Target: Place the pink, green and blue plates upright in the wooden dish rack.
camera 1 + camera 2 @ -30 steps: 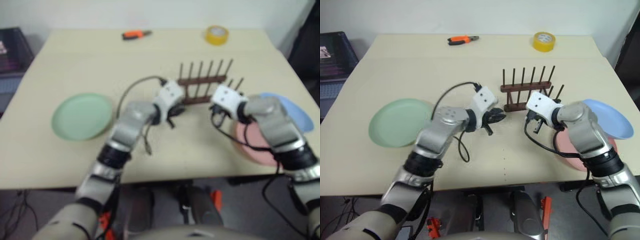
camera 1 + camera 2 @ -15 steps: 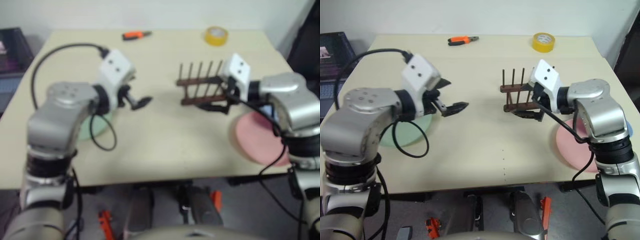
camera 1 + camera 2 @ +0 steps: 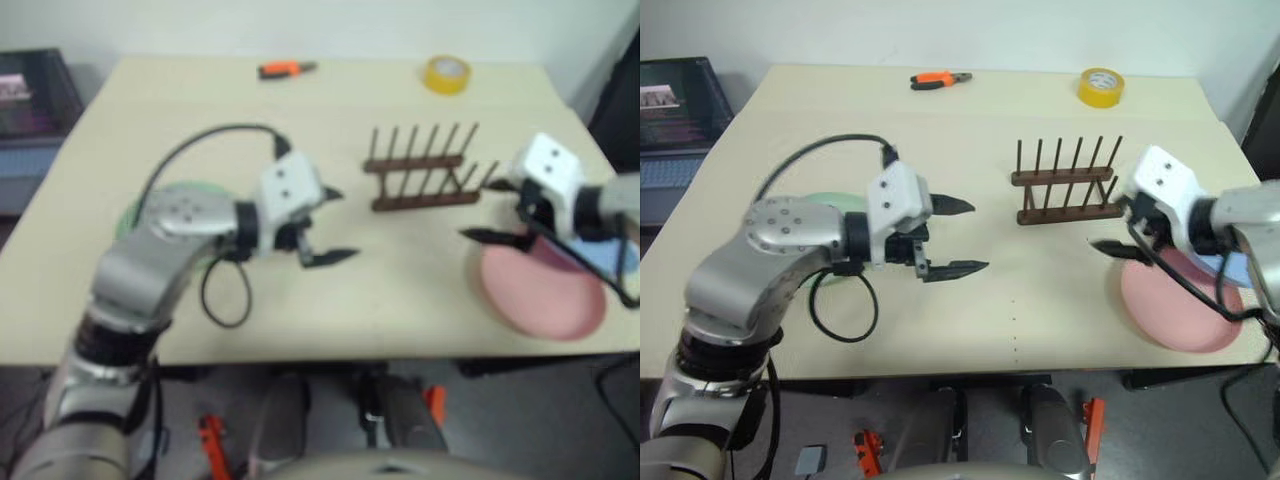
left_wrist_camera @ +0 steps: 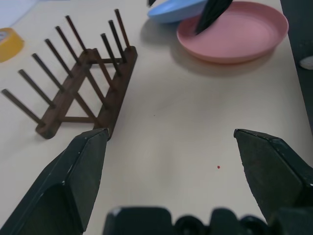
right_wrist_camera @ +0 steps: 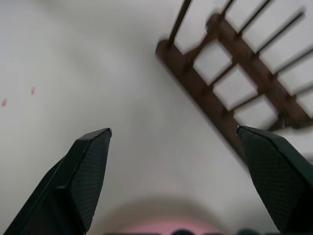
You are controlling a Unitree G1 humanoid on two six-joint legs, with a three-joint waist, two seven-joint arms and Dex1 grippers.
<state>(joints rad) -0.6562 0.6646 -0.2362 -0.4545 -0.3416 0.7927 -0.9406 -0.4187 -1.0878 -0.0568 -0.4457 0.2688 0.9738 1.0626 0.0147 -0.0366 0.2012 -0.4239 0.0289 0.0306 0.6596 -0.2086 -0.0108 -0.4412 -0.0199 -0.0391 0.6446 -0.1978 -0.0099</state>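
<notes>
Both pincers are spreading wide, empty, where a second ago they were nearly shut, so picking up is only beginning. Nearest, the pink plate (image 3: pixel 1178 310) is lying flat under the right pincer (image 3: pixel 1118 227), the blue plate (image 4: pixel 178 9) touching it (green plate (image 3: pixel 830 205) behind the left pincer (image 3: pixel 955 237)). Farther back, the rack (image 3: pixel 1065 187) is standing bare.

We find no readable text, label, brand, number or sign on anything here; the dark laptop (image 3: pixel 680 100) beside the table carries a small picture too blurred to read.
</notes>
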